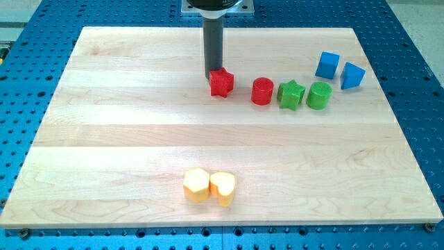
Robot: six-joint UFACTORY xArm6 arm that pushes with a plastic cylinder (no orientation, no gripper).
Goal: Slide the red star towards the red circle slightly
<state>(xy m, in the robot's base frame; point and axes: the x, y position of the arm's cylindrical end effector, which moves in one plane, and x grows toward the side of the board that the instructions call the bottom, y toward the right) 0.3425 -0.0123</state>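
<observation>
Upright on the tabletop, the red star shows no clear long axis; the tool's tip touches its upper-left edge, grasping nothing, red circle nearby right.

The arm above the rod is cut off by the view's top edge, so only part of it shows. Its tip meets the red star at the star's upper left, leaving that corner in view. The yellow blocks' exact shapes are a hexagon and a heart.
</observation>
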